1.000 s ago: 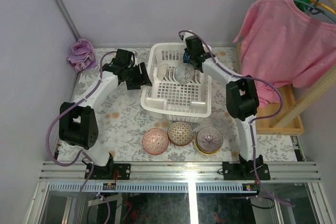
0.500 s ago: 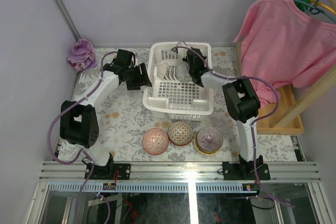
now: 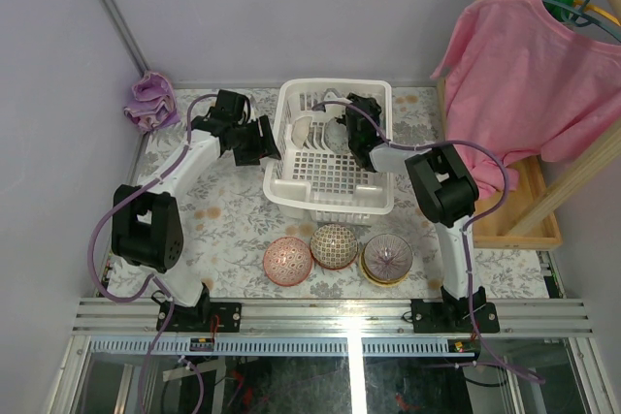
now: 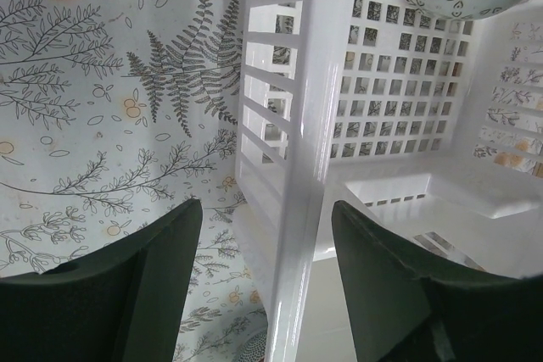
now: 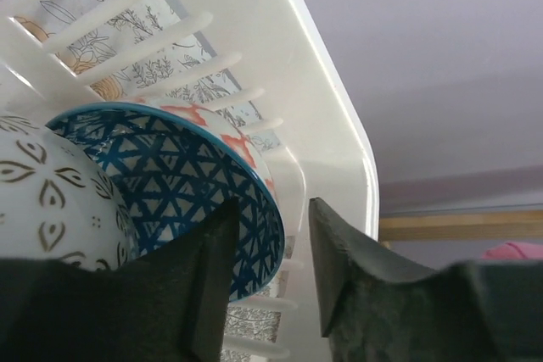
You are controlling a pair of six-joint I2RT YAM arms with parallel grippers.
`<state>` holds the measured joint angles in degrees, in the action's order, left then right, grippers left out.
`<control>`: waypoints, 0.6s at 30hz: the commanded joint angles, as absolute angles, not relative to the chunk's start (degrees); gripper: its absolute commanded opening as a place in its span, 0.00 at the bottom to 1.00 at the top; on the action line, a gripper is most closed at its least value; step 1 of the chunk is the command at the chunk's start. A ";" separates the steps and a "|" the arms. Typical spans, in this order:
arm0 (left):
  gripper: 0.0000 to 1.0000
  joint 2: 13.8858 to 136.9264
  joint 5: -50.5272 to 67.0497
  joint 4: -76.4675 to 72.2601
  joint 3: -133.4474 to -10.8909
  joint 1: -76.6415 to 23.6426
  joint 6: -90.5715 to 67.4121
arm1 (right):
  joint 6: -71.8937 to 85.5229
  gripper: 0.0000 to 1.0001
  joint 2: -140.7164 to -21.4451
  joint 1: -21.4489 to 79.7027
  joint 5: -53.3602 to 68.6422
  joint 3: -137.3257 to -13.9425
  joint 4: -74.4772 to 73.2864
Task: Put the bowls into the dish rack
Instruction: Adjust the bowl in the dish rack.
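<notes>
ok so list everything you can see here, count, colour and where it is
dish rack: one, white, middle of the table
pink bowl: one, pink-red, table in front of the rack, left
netted bowl: one, pale, middle of that row
yellow bowl: one, dark inside, right of that row
blue bowl: one, blue inside, far end of the rack
white bowl: one, leaf marks, next to the blue one
cloth: one, purple, far left corner
shirt: one, pink, on a hanger, right
table cover: one, white with plant print
left gripper: open, astride the rack's left wall
right gripper: open, blue bowl's rim between its fingers
</notes>
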<state>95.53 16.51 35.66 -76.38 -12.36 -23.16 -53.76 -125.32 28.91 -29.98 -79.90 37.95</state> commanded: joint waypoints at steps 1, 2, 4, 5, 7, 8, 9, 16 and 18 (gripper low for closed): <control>0.62 95.84 15.98 34.72 -78.67 -11.95 -21.87 | -50.53 0.54 -120.62 29.39 -30.53 -81.42 38.44; 0.62 95.81 15.99 34.78 -78.75 -11.91 -21.87 | -50.01 0.59 -120.06 29.37 -30.37 -81.41 37.88; 0.62 95.62 15.92 34.78 -78.73 -11.92 -21.87 | -49.08 0.67 -119.21 29.39 -30.37 -82.05 36.69; 0.62 95.64 15.95 34.80 -78.71 -11.95 -21.88 | -48.67 0.70 -118.79 29.44 -30.83 -82.50 36.25; 0.62 95.63 15.94 34.80 -78.69 -11.90 -21.88 | -47.60 0.74 -118.01 29.43 -31.84 -83.59 34.50; 0.62 95.55 16.02 34.80 -78.60 -11.97 -21.86 | -46.67 0.75 -117.26 29.39 -32.40 -84.04 33.55; 0.62 95.49 16.05 34.80 -78.59 -11.96 -21.86 | -45.49 0.77 -116.56 29.34 -32.83 -84.72 32.18; 0.62 95.46 16.69 34.13 -77.93 -11.93 -22.32 | -25.49 0.81 -110.33 28.91 -32.16 -93.33 6.77; 0.62 95.33 16.67 33.98 -77.76 -11.93 -22.41 | -12.71 0.81 -109.12 27.64 -26.56 -98.57 -5.38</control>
<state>95.53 16.51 35.66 -77.01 -12.36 -23.16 -35.11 -115.42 28.80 -31.68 -89.38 15.79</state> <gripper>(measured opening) 0.620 0.804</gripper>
